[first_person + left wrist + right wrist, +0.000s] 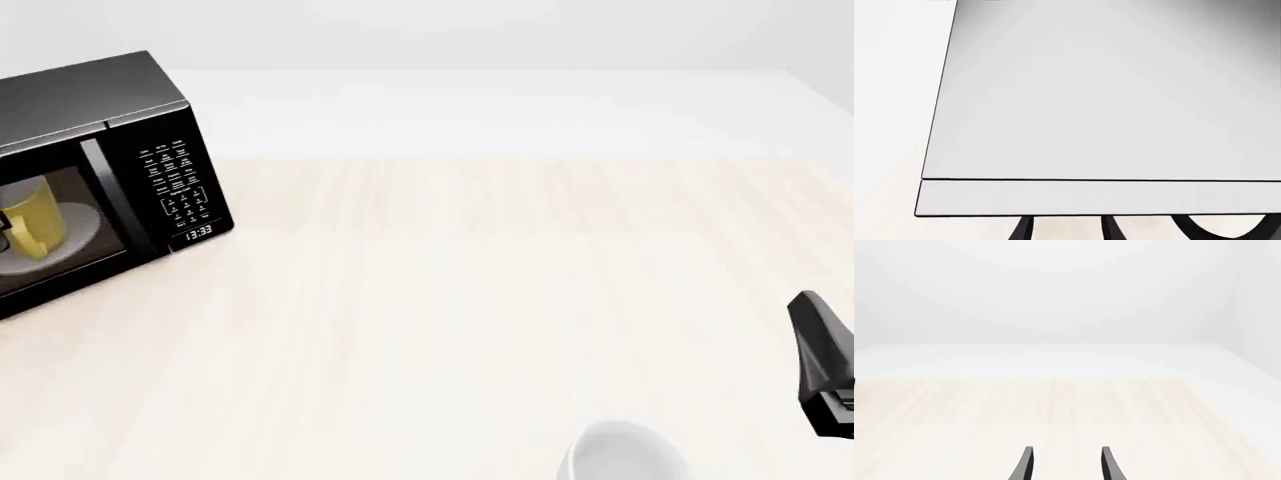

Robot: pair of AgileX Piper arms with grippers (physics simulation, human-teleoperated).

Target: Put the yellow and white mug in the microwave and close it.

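One microwave (pixel 114 170), two mugs (pixel 34 222) (pixel 625 455)

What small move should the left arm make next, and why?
Probably draw the left gripper slightly back from the microwave. The yellow and white mug already stands on the turntable inside, the door looks flush with the keypad panel, and the jaws are open, holding nothing.

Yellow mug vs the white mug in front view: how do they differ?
The yellow and white mug is yellow outside; the white mug is all white. The yellow and white mug sits inside the microwave on its turntable; the white mug stands on the table, cropped by the frame's bottom edge.
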